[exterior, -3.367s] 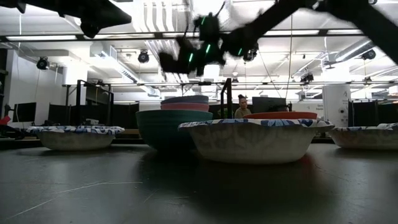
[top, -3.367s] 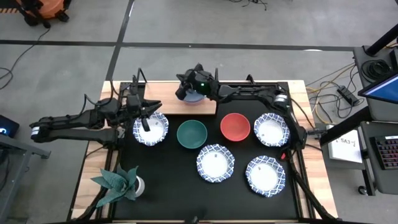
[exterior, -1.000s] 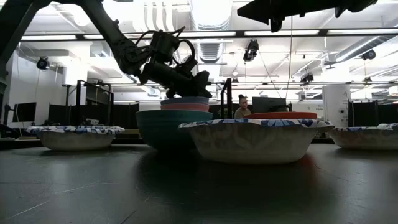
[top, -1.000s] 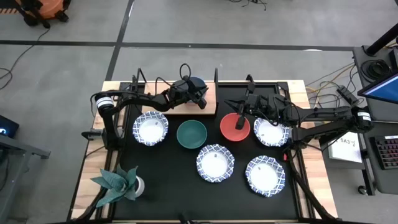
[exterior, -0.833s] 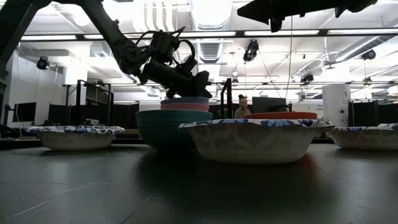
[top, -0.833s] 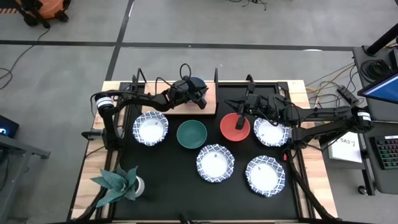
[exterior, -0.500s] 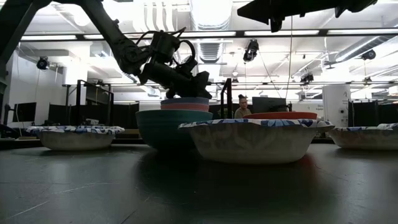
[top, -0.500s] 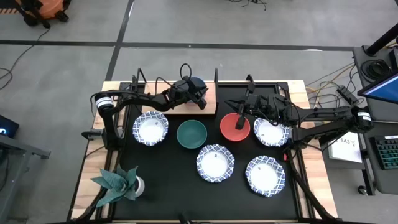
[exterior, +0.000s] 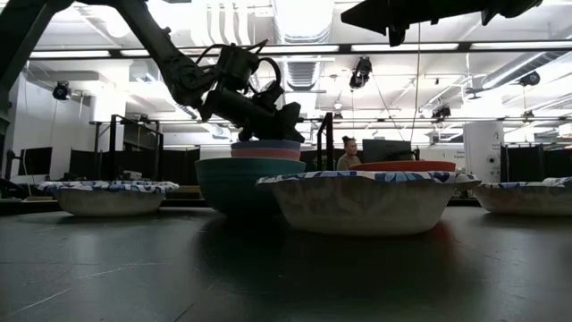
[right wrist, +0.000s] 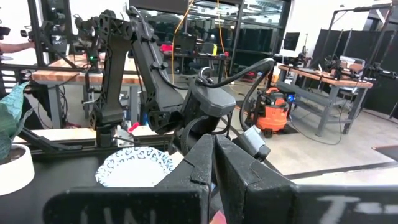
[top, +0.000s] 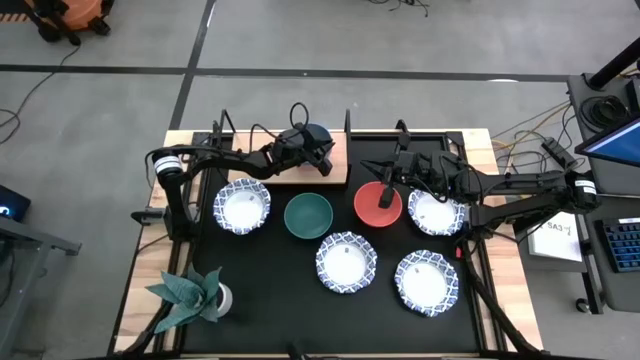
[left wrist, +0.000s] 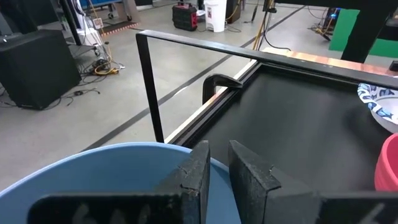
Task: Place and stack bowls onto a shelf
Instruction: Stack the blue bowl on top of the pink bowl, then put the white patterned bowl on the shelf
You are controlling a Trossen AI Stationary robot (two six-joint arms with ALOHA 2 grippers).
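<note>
A blue bowl [exterior: 266,143] sits nested in a pink bowl [exterior: 266,154] on the wooden shelf [top: 285,172] at the table's far side. My left gripper [left wrist: 219,163] reaches over it from the table's left and is slightly open around its rim; in the low view my left gripper [exterior: 284,118] sits on top of the stack. My right gripper [top: 385,195] hangs shut, high above the red bowl [top: 378,208], touching nothing. A green bowl [top: 308,215] rests on the black mat near the shelf. My left gripper has the blue bowl's rim [left wrist: 171,151] between its two fingers, at the part of the rim farthest from the wrist. The fingers come from the table's left, slanting slightly down across the bowl. The bowl stays upright, resting in the pink bowl.
Several white bowls with blue-patterned rims lie on the mat: one at the left [top: 243,205], one at the right [top: 437,208], two nearer the front [top: 347,262] [top: 427,282]. A potted plant [top: 190,295] stands at the front left. Thin black shelf posts [left wrist: 149,93] rise beside the stack.
</note>
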